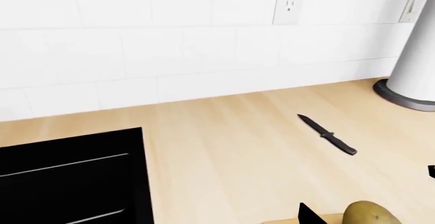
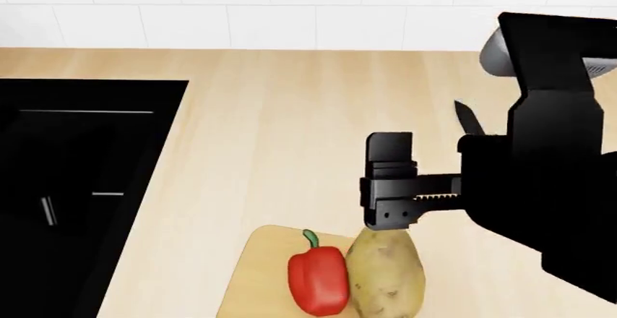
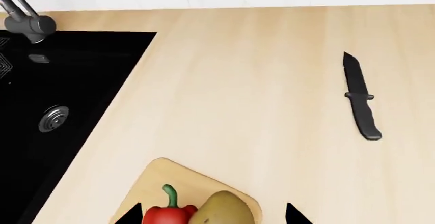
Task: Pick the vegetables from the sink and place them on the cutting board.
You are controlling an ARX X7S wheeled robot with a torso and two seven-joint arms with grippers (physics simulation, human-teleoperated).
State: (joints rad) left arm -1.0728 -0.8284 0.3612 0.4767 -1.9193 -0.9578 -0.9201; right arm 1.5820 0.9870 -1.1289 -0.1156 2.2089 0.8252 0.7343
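The red bell pepper (image 2: 318, 278) and the tan potato (image 2: 386, 274) stand side by side, touching, on the cutting board (image 2: 248, 274). My right gripper (image 2: 388, 188) hangs just above the potato's top. In the right wrist view its two dark fingertips (image 3: 129, 216) stand wide apart and open on either side of the pepper (image 3: 163, 216) and potato (image 3: 221, 211), gripping neither. The left gripper (image 1: 217, 221) shows one fingertip (image 1: 309, 216) far off centre beside the potato (image 1: 370, 213); it holds nothing. The black sink (image 2: 87, 188) lies to the left, with no vegetable showing in it.
A black knife (image 3: 360, 99) lies on the pale wood counter right of the board. A white cylinder on a dark base (image 1: 414, 56) stands by the tiled back wall. The sink's steel drain (image 3: 53, 118) and a grey faucet (image 3: 24, 18) are on the left.
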